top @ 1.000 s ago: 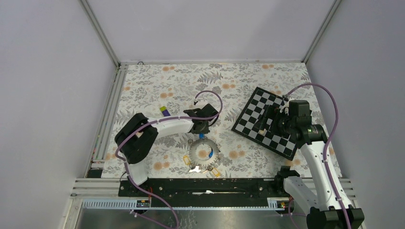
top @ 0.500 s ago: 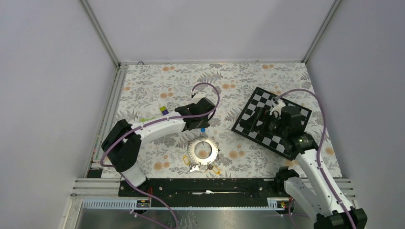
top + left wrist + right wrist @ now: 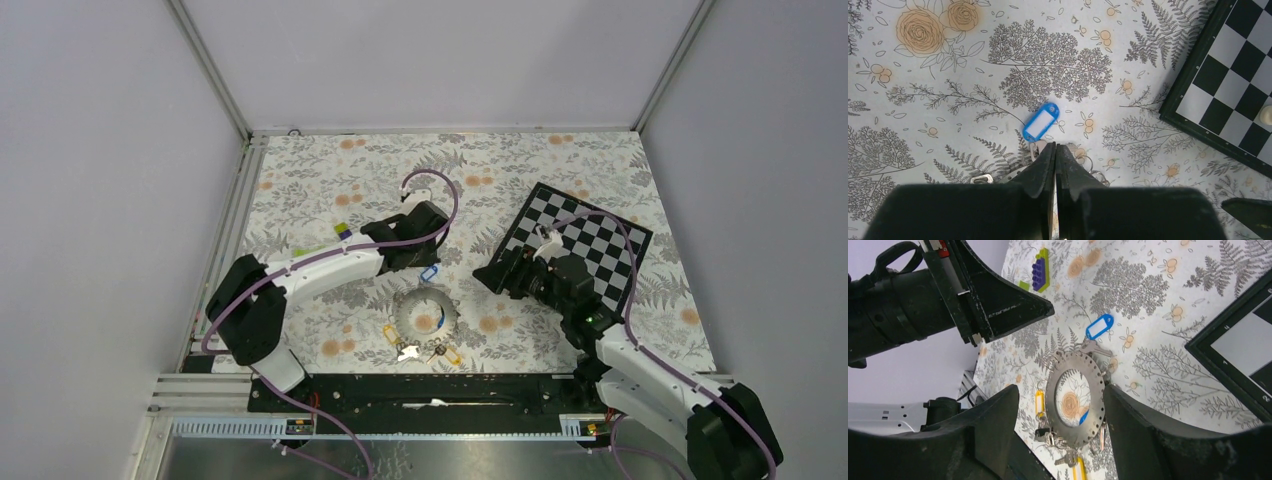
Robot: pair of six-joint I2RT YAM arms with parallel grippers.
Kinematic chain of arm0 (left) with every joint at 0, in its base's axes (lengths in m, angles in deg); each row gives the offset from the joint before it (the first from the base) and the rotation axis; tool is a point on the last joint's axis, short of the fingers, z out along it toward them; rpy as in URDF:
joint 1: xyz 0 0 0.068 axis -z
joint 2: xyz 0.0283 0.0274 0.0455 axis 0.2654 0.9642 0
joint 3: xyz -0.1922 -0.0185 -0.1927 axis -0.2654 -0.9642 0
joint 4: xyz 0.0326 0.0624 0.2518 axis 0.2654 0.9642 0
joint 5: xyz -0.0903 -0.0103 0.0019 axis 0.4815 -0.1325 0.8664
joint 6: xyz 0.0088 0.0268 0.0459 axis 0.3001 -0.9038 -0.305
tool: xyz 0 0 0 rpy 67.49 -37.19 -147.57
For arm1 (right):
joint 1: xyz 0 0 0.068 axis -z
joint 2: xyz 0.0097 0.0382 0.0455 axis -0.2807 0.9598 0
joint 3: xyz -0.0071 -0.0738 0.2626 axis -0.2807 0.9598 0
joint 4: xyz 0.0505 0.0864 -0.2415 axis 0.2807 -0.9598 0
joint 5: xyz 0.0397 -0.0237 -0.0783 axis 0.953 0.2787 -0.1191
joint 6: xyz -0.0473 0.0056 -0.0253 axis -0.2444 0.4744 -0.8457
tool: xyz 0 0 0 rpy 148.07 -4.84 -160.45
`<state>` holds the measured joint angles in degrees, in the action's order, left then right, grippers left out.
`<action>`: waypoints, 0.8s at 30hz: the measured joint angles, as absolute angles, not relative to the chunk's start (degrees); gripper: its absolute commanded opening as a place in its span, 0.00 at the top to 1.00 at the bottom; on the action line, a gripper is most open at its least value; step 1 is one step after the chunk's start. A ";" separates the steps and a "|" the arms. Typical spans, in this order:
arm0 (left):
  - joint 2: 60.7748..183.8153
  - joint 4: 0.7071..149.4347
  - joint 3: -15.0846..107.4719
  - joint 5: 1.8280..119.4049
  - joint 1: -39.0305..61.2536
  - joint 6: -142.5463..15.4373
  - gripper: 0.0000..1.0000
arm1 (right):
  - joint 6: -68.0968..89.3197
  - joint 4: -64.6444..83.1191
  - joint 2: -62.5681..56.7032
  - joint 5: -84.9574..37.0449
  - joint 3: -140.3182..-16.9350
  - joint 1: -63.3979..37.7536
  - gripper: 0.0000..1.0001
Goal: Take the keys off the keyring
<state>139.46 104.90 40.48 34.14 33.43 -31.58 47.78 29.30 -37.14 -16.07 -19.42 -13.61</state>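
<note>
While the left claw sits clenched, whether on anything I cannot tell, a blue-tagged key lies just past its tips and the keyring ahead of the spread-open right claw; unpinned, that ring could drag when pulled

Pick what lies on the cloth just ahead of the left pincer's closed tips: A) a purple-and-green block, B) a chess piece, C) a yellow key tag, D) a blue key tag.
D: the left wrist view shows a blue key tag lying on the floral cloth right in front of the left pincer, whose fingers are pressed together.
</note>
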 measured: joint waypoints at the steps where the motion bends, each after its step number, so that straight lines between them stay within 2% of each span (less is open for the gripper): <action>1: 139.35 104.92 40.55 34.20 33.43 -31.56 0.96 | 48.29 31.42 -36.46 -16.16 -18.81 -13.63 0.31; 5: 139.09 104.92 40.66 34.42 33.43 -31.63 0.94 | 50.14 39.70 -31.70 -15.98 -18.04 -13.80 0.27; 7: 139.09 105.03 40.66 34.40 33.43 -31.61 0.77 | 50.45 41.21 -29.78 -15.91 -18.06 -13.87 0.26; 10: 139.09 106.08 40.66 34.01 33.45 -31.67 0.58 | 50.60 41.30 -29.03 -16.00 -18.06 -13.96 0.25; 14: 139.51 107.15 40.66 32.98 33.43 -31.80 0.44 | 50.36 38.15 -31.24 -17.60 -18.22 -14.04 0.22; 18: 143.14 107.57 40.87 31.89 33.43 -31.47 0.40 | 49.90 33.54 -35.44 -19.61 -18.37 -14.09 0.21; 24: 150.72 108.42 41.64 30.73 33.43 -31.13 0.39 | 49.66 28.49 -41.58 -22.60 -18.37 -14.09 0.20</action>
<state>150.72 108.42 41.64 30.73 33.43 -31.13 49.66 28.49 -41.58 -22.60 -18.37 -14.09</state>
